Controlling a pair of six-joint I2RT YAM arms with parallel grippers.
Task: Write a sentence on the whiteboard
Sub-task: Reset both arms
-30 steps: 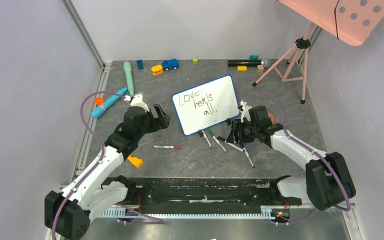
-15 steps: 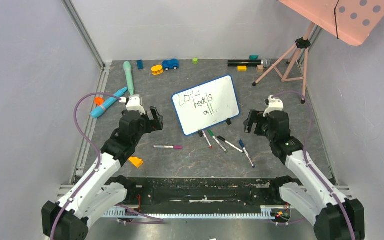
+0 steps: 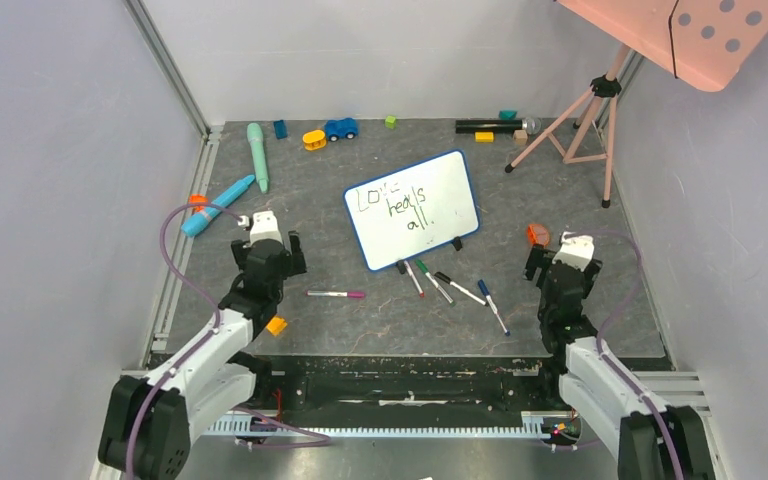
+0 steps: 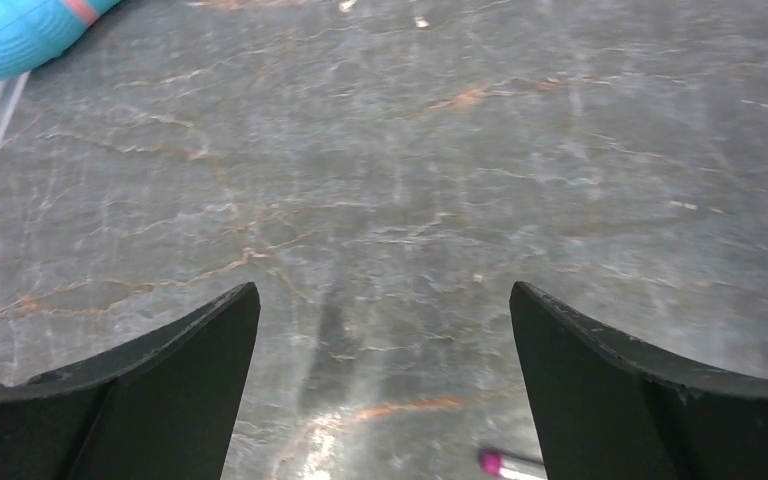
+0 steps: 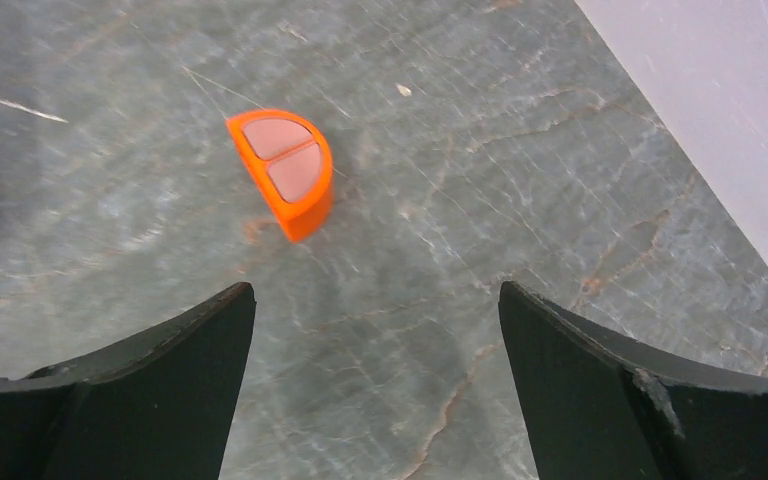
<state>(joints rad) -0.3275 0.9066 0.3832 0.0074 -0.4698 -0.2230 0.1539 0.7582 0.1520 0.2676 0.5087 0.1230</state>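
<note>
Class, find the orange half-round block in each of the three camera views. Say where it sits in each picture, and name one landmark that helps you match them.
Top external: the orange half-round block lies on the table, right of the whiteboard, towards the pale side wall.
Left wrist: not in it.
Right wrist: upper left of centre, flat faces up.
Shared landmark: the pale side wall, which fills the top right corner of the right wrist view.

Bright even light, soft faint shadows, wrist views slightly motion-blurred
</note>
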